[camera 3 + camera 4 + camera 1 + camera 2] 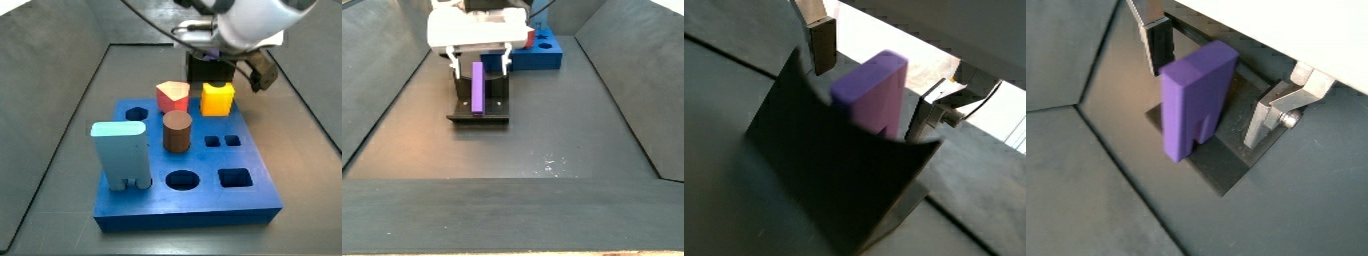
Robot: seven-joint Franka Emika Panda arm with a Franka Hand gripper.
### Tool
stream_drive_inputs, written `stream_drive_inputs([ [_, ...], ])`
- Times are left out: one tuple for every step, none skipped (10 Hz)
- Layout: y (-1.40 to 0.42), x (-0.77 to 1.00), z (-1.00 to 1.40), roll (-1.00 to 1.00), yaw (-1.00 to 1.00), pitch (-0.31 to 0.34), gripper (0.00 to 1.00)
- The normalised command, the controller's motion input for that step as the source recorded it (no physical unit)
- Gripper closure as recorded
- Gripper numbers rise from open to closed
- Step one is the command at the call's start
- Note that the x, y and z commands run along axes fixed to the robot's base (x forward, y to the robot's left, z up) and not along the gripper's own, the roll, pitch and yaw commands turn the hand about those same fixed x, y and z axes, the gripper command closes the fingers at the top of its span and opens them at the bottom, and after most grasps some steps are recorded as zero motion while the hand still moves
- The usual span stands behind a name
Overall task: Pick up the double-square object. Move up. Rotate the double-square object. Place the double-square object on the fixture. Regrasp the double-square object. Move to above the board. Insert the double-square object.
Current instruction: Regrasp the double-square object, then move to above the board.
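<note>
- Gripper (1221, 92) low over the fixture (477, 108), fingers (1271, 112) spread apart, one on each side of the double-square object (1196, 97) with a visible gap, clamped on nothing.
- Double-square object standing propped on the fixture, directly between the fingers, long axis tilted up toward the gripper; same in a wrist view (873, 92).
- Closing straight inward likely enough for the regrasp; no sideways shift seemingly needed.
- In a side view, purple piece (480, 85) standing propped on the fixture.
- Board (187, 160) well apart from the fixture, carrying a yellow cube (217, 98) and other pegs.
</note>
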Motion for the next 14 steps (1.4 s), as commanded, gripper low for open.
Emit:
stream_drive_inputs([
  [0.0,0.08,-0.35,0.06,0.03,0.009,0.0],
  [-0.01,0.06,-0.21,0.05,0.05,0.016,0.0],
  [-0.02,0.02,-0.17,0.06,0.03,0.01,0.0],
  [-0.02,0.02,-0.17,0.06,0.03,0.008,0.0],
  [-0.02,0.02,-0.17,0.06,0.03,0.008,0.0],
  [0.0,0.0,0.0,0.0,0.0,0.0,1.0],
  [0.17,0.23,1.0,0.22,-0.1,-0.086,1.0],
  [0.17,0.23,1.0,0.21,-0.11,-0.081,1.0],
  [0.16,0.22,1.0,0.16,-0.13,-0.028,1.0],
  [0.15,0.21,1.0,0.12,-0.13,0.003,1.0],
  [0.15,0.21,1.0,0.08,-0.12,0.044,1.0],
  [0.15,0.21,1.0,0.06,-0.1,0.075,1.0],
  [0.15,0.2,1.0,0.05,-0.08,0.094,1.0],
  [0.14,0.19,1.0,0.03,-0.04,0.146,1.0],
])
